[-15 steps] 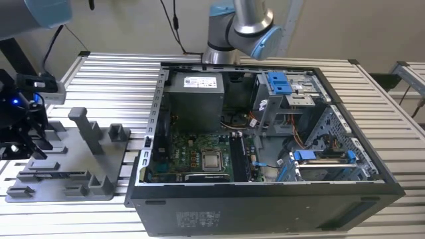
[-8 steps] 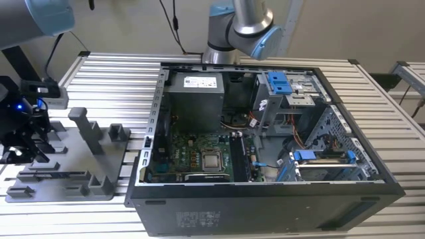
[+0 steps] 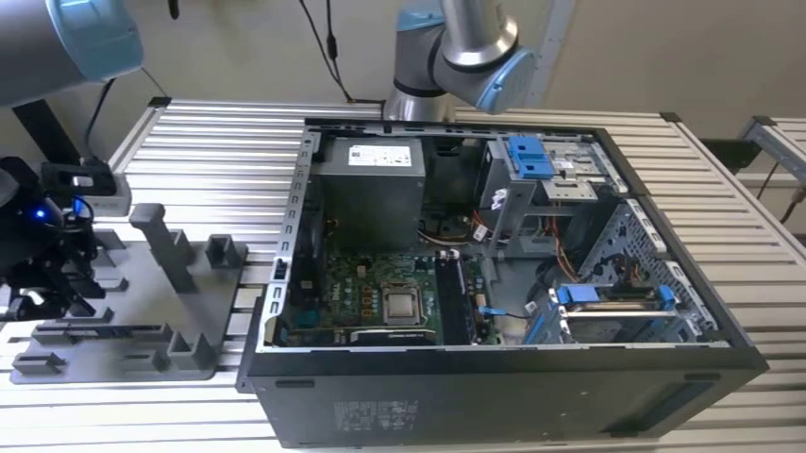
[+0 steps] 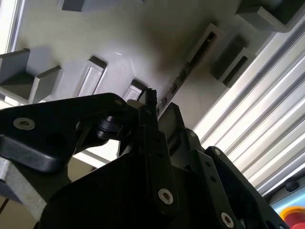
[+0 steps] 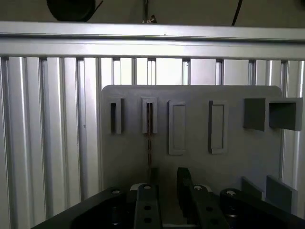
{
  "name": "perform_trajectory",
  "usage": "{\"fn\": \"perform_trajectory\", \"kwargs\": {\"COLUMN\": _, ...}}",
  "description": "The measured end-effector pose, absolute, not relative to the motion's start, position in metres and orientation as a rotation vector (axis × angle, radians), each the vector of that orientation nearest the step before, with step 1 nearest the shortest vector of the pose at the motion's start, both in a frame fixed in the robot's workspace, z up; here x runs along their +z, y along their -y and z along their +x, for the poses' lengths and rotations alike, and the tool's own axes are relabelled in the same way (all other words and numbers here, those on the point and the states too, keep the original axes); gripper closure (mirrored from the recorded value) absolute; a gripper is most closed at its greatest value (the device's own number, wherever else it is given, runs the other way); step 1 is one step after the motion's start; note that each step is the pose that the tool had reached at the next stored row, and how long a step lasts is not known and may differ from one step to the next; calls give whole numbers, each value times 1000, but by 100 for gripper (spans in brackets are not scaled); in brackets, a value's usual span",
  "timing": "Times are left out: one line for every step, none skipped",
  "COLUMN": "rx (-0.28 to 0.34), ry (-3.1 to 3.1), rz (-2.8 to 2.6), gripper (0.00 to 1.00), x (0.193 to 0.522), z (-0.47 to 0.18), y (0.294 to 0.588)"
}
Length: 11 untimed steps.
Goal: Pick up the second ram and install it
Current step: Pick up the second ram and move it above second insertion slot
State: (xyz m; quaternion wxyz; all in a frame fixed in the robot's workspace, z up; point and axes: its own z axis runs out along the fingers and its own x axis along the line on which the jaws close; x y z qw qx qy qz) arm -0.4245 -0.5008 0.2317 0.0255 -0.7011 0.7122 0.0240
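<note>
1. A dark gripper (image 3: 48, 269) on a robot arm (image 3: 447, 42) is hanging low over a grey slotted tray (image 3: 139, 293) at the exterior view's left.
2. The tray is lying on a ribbed metal table (image 3: 214, 151), just beside an open computer case (image 3: 504, 396), which is sitting to the exterior view's right of it.
3. In the first wrist view, the second ram (image 5: 150, 143) is standing on its thin edge in one of the tray's (image 5: 257, 157) narrow slots and is showing as a fine dark line.
4. That line is running from the slot straight toward the gripper (image 5: 167, 174), and its near end is meeting the inner side of one of the fingers (image 5: 153, 175).
5. The other finger is standing off to the side with bare tray showing in the gap, so the gripper is standing apart and is not clamping the stick.
6. In the second wrist view, the second ram (image 4: 183, 74) is lying along the tray (image 4: 119, 33) as a thin strip with small dark chips, leading up to the gripper (image 4: 162, 107).
7. The stick is sitting in the tray, well apart from the board (image 3: 377, 293) inside the case.
</note>
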Motion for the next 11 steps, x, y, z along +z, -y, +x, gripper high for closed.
{"fn": "perform_trajectory", "kwargs": {"rx": 74, "ry": -2201, "rz": -2169, "gripper": 69, "x": 230, "z": -424, "y": 502}}
{"fn": "perform_trajectory", "kwargs": {"rx": 74, "ry": -2200, "rz": -2169, "gripper": 69, "x": 229, "z": -424, "y": 502}}
{"fn": "perform_trajectory", "kwargs": {"rx": 73, "ry": -2199, "rz": -2170, "gripper": 69, "x": 228, "z": -424, "y": 503}}
{"fn": "perform_trajectory", "kwargs": {"rx": 73, "ry": -2198, "rz": -2170, "gripper": 69, "x": 227, "z": -424, "y": 504}}
{"fn": "perform_trajectory", "kwargs": {"rx": 72, "ry": -2198, "rz": -2171, "gripper": 69, "x": 225, "z": -424, "y": 504}}
{"fn": "perform_trajectory", "kwargs": {"rx": 72, "ry": -2197, "rz": -2172, "gripper": 69, "x": 224, "z": -425, "y": 504}}
{"fn": "perform_trajectory", "kwargs": {"rx": 71, "ry": -2196, "rz": -2173, "gripper": 69, "x": 223, "z": -425, "y": 505}}
{"fn": "perform_trajectory", "kwargs": {"rx": 70, "ry": -2194, "rz": -2174, "gripper": 69, "x": 222, "z": -425, "y": 505}}
{"fn": "perform_trajectory", "kwargs": {"rx": 69, "ry": -2193, "rz": -2175, "gripper": 69, "x": 221, "z": -425, "y": 505}}
{"fn": "perform_trajectory", "kwargs": {"rx": 67, "ry": -2191, "rz": -2175, "gripper": 69, "x": 220, "z": -425, "y": 506}}
{"fn": "perform_trajectory", "kwargs": {"rx": 66, "ry": -2190, "rz": -2176, "gripper": 69, "x": 219, "z": -425, "y": 506}}
